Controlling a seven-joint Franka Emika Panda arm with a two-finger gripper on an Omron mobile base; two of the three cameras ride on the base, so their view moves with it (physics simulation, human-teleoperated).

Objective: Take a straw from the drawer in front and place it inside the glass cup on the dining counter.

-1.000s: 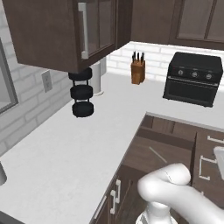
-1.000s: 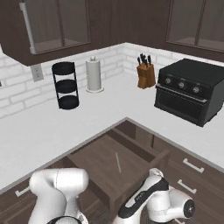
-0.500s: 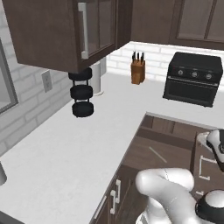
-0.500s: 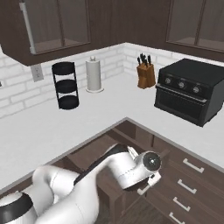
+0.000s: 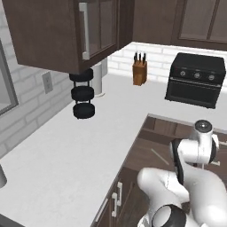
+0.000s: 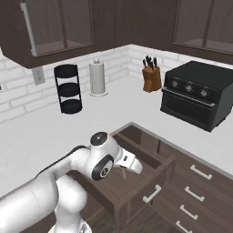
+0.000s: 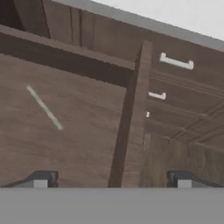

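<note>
One straw [image 7: 43,107] lies slantwise on the floor of the open drawer [image 7: 87,144], ahead-left of the wide-open, empty pincer [image 7: 109,179], which hovers near the drawer's front edge.

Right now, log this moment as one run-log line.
phase: reaching for straw | drawer: pulled open | straw: lying flat inside drawer, untouched | gripper: open, empty, above drawer front edge

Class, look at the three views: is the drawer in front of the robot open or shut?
Open. The drawer stands pulled out from the cabinet, its wooden floor exposed, with the straw lying inside.
</note>
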